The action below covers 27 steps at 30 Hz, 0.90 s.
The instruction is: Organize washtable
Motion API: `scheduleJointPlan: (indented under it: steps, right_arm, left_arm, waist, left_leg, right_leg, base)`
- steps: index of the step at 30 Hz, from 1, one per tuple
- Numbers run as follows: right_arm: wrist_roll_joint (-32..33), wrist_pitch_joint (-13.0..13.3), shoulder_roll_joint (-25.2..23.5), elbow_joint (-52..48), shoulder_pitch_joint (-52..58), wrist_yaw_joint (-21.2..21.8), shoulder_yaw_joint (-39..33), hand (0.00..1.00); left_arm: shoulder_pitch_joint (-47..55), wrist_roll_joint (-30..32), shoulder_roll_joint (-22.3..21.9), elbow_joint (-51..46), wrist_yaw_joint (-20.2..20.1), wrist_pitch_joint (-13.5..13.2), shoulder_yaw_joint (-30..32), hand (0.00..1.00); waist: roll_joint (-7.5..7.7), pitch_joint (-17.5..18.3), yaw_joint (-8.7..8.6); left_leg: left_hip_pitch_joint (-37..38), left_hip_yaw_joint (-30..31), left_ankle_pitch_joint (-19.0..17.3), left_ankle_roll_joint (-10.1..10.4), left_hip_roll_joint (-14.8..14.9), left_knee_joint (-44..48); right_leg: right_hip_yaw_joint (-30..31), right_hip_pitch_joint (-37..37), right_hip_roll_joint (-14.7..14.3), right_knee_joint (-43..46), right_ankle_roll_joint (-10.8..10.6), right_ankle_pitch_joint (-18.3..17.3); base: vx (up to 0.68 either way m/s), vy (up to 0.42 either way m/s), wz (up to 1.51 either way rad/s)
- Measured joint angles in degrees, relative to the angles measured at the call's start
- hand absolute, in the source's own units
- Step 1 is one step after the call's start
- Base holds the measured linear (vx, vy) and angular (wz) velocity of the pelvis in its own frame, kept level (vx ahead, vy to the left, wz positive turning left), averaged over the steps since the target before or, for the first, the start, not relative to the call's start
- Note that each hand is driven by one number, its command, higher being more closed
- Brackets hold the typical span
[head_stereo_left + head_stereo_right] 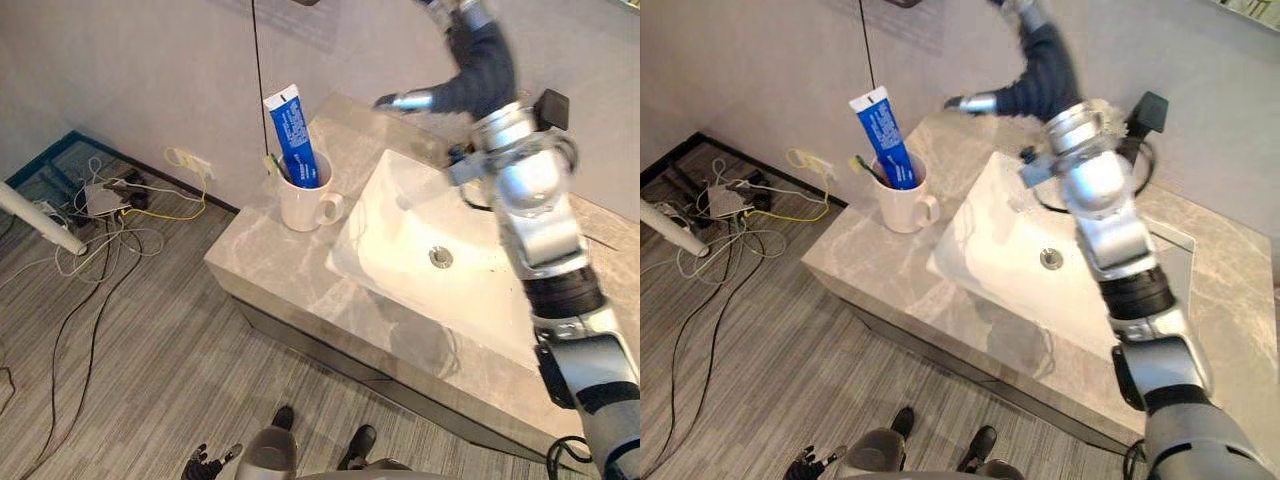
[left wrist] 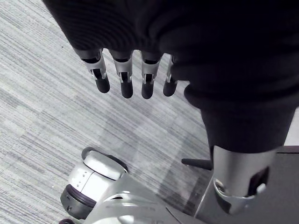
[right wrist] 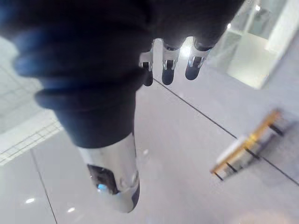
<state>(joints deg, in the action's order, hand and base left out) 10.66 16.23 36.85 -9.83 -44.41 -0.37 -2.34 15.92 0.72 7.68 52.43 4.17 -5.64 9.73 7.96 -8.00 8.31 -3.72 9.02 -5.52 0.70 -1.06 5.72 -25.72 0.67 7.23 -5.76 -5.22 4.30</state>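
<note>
A white mug (image 1: 305, 205) stands on the marble washtable (image 1: 270, 275), left of the white sink basin (image 1: 390, 235). In the mug stand a blue toothpaste tube (image 1: 293, 135) and a toothbrush (image 1: 272, 165), both upright. My right hand (image 1: 482, 65) is raised high over the back of the basin near the wall, its thumb (image 1: 405, 100) pointing towards the mug. Its fingers (image 3: 168, 74) are relaxed and hold nothing. My left hand (image 1: 205, 463) hangs low beside the floor in front of the washtable, with fingers (image 2: 126, 86) straight and empty.
The basin has a drain (image 1: 441, 257) at its centre. A black seam runs down the wall behind the mug. Tangled cables and a power strip (image 1: 100, 200) lie on the floor at left, beside a white pole (image 1: 40, 225). A gold rack (image 3: 247, 149) is mounted on the wall.
</note>
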Motion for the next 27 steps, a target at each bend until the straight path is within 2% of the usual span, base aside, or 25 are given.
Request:
scheduleJointPlan:
  steps: [2,4,5,7,9,13,15,16,20,23,25,27]
  right_arm:
    - [-0.10,1.72,0.85,-1.95,2.78,-1.41,-7.67,0.00]
    - [-0.82,3.54,0.85,-2.83,10.01,-4.81,-20.00,0.00]
    - [-1.28,3.54,0.84,-2.71,11.92,-5.80,-22.94,0.00]
    - [-1.89,3.50,0.54,-1.74,18.91,-8.77,-32.45,0.00]
    - [-2.31,3.41,-0.14,-0.43,23.23,-9.99,-37.19,0.00]
    - [-2.21,1.05,-6.31,5.92,34.41,-13.14,-47.16,0.00]
    - [-2.19,-0.71,-9.95,8.80,38.44,-13.98,-49.96,0.00]
    - [-2.31,-2.45,-12.67,9.39,40.90,-14.57,-50.92,0.00]
    - [-4.76,-6.44,-21.84,11.19,47.80,-15.98,-51.18,0.00]
    - [-5.17,-8.19,-28.35,10.95,52.00,-16.40,-50.76,0.00]
    - [-5.68,-10.49,-35.08,9.61,55.80,-17.19,-50.55,0.00]
    - [-5.57,-10.84,-39.15,7.72,57.99,-17.74,-49.98,0.00]
  left_arm:
    - [0.46,0.16,0.05,0.07,-0.34,0.00,0.12,0.00]
    - [0.72,0.23,-0.29,0.74,-0.40,0.00,1.41,0.00]
    - [0.70,0.21,-0.40,0.95,-0.42,-0.04,1.77,0.00]
    - [0.71,0.21,-0.69,1.15,-0.42,-0.07,2.27,0.00]
    - [0.66,0.21,-0.73,1.17,-0.45,-0.05,2.28,0.00]
    - [0.43,0.21,-0.92,1.19,-0.49,0.12,2.52,0.00]
    - [-0.30,0.21,-1.34,1.17,-0.52,0.15,3.55,0.00]
    - [-0.59,0.35,-1.70,1.17,-0.54,0.20,4.00,0.00]
    - [-1.27,0.35,-2.12,1.10,-0.51,0.33,4.41,0.00]
    - [-1.26,0.21,-2.31,0.44,-0.45,0.45,4.52,0.00]
    - [-1.22,-0.06,-3.64,-1.19,-0.42,0.68,6.28,0.00]
    - [-1.28,-0.26,-4.58,-1.55,-0.36,0.77,7.38,0.00]
  waist:
    - [-0.01,0.48,-0.99]
    - [0.00,2.45,-1.85]
    - [-0.05,2.82,-2.09]
    - [-0.33,3.10,-4.15]
    - [-0.48,3.57,-4.89]
    - [-1.17,6.27,-7.83]
    - [-1.55,6.68,-8.38]
    - [-1.85,6.96,-9.16]
    - [-2.28,7.92,-10.24]
    - [-2.27,8.32,-10.46]
    - [-2.71,8.63,-10.47]
    - [-3.21,8.86,-10.36]
  left_leg:
    - [0.49,-0.85,-0.01,0.00,0.19,-0.48]
    - [0.63,-2.02,-0.03,-0.04,0.33,-1.09]
    - [0.67,-2.33,-0.02,-0.04,0.37,-1.25]
    - [1.42,-3.34,-0.02,-0.05,0.47,-1.78]
    - [1.62,-4.37,-0.11,-0.16,0.66,-1.98]
    - [2.13,-6.15,-0.12,-0.16,1.11,-3.27]
    - [2.64,-6.95,-0.14,-0.16,1.23,-3.67]
    - [2.69,-7.38,-0.14,-0.15,1.25,-3.75]
    - [2.91,-9.29,-0.77,-0.12,1.74,-3.76]
    - [3.45,-10.21,-1.20,0.04,2.15,-3.75]
    - [4.16,-11.61,-1.97,0.06,2.63,-3.43]
    - [4.62,-13.36,-3.67,0.23,3.29,-1.56]
  right_leg:
    - [0.78,-0.07,-0.07,0.00,0.01,0.01]
    - [2.11,-0.84,-0.10,0.00,0.00,0.12]
    - [2.39,-1.01,-0.11,0.00,0.00,0.20]
    - [3.38,-1.02,-0.12,0.00,0.06,0.31]
    - [4.22,-1.41,-0.21,-0.01,0.11,0.35]
    - [6.28,-2.96,-0.59,-0.02,0.14,0.32]
    - [7.17,-3.14,-0.72,-0.04,0.44,0.14]
    - [7.21,-3.19,-0.75,-0.09,0.44,0.12]
    - [8.65,-3.94,-1.10,-0.25,0.67,0.00]
    - [8.87,-3.78,-1.37,-0.24,0.73,-0.16]
    - [8.97,-3.45,-1.68,-0.22,0.85,-0.28]
    - [8.37,-2.81,-1.85,-0.02,0.90,-0.29]
  base:
    - [0.00,0.017,-0.19]
    - [0.01,0.021,-0.27]
    - [0.02,0.022,-0.26]
    - [0.00,0.022,-0.23]
    - [-0.01,0.023,-0.30]
    - [0.01,0.006,-0.29]
    - [0.02,0.007,-0.24]
    - [0.02,0.011,-0.16]
    - [0.02,0.011,-0.21]
    - [0.04,-0.003,-0.17]
    - [0.07,-0.003,-0.29]
    - [0.06,0.004,-0.46]
